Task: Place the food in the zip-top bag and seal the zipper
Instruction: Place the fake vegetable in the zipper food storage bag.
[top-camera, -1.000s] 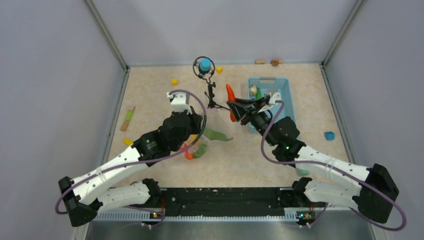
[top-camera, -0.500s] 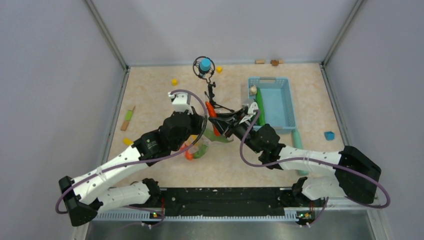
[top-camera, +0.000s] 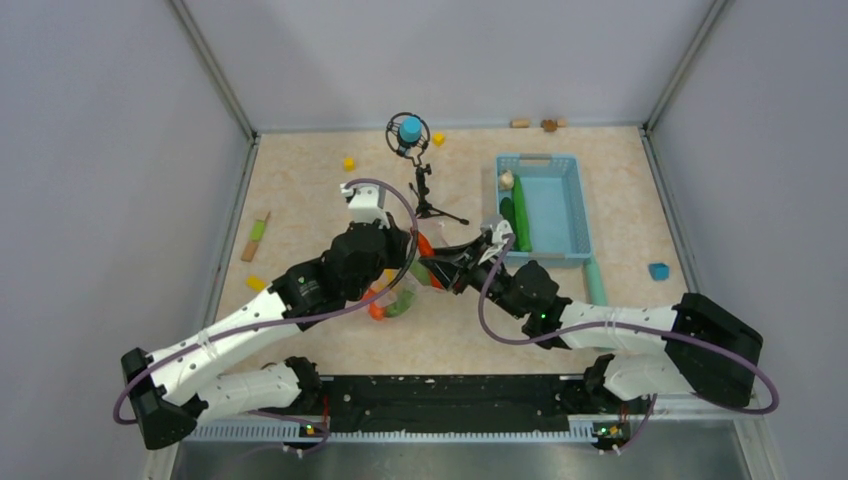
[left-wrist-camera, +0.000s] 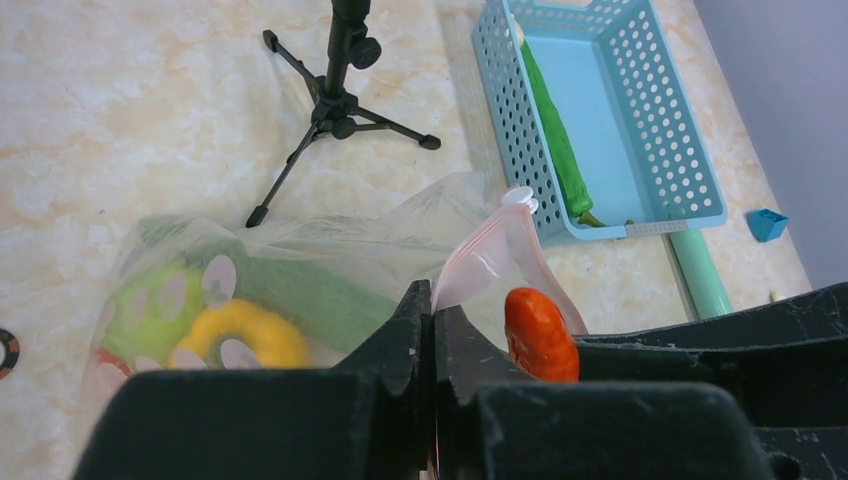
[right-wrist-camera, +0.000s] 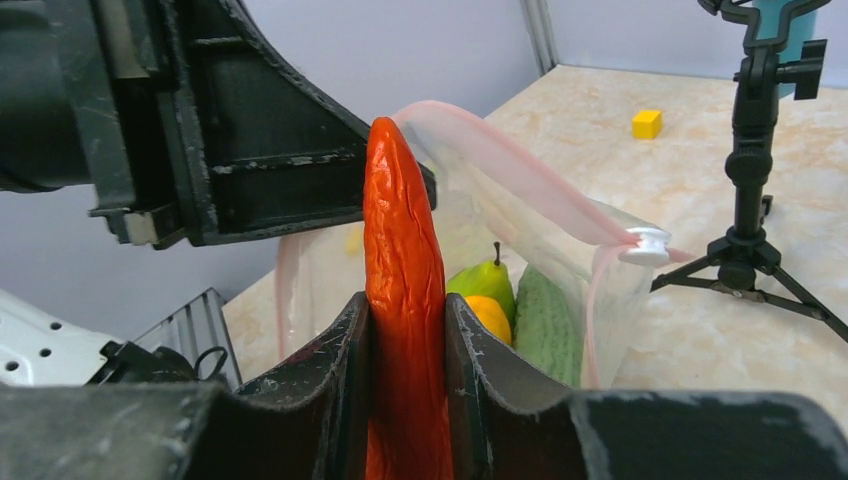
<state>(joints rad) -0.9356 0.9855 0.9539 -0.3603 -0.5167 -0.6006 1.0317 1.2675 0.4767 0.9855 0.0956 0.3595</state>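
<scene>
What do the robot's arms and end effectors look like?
Left arm and right arm: white links, bulky black joints, a looping purple cable along each. Left end effector and right end effector: black, scuffed, two flat fingers each.

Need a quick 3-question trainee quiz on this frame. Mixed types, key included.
1. True or false: the left gripper is shut on the zipper of the zip-top bag.
2. The right gripper holds: A) a spoon B) the carrot C) a banana.
3. Name the three foods in the blue basket.

Key: 1 true. 2 B. 3 garlic bulb, long green vegetable and shorter dark green one.
</scene>
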